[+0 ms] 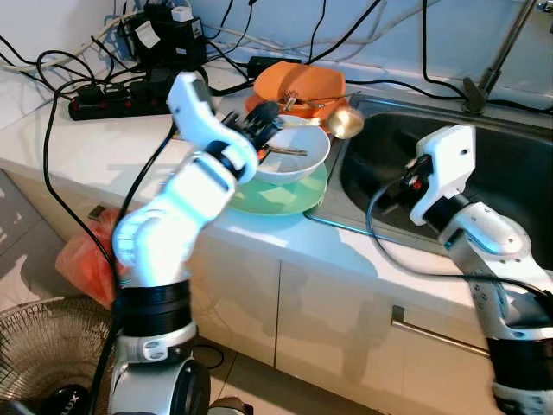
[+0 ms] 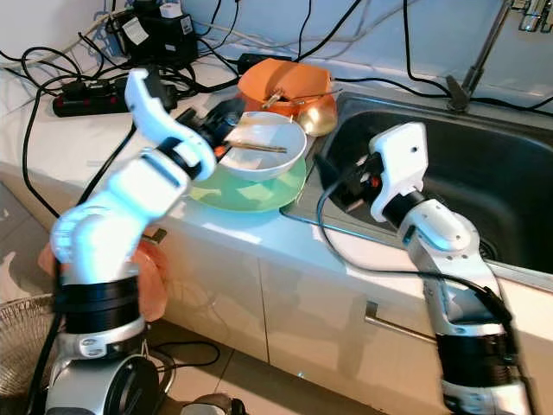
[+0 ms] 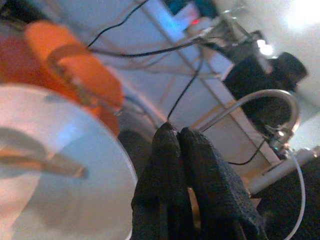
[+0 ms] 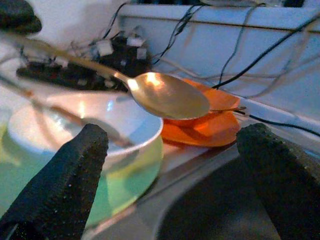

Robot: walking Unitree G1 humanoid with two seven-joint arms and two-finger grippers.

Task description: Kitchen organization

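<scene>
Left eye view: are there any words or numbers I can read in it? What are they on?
No text here can be read for sure.
White stickers on the black plugs at the back of the counter: too small to read.
Pale letters on a black thing beside the fan: blurred, can't be read.

**Left arm at the bowl, right arm over the sink**

On the white tabletop (image 2: 104, 138), a white bowl (image 2: 263, 147) sits on a green plate (image 2: 251, 192), with orange dishes (image 2: 285, 82) behind. The left end effector (image 2: 216, 121) is at the bowl's rim. The right end effector (image 2: 341, 186) hangs over the edge of the dark sink (image 2: 467, 186). Black cables and a power strip (image 2: 82, 97) lie along the wall.
</scene>
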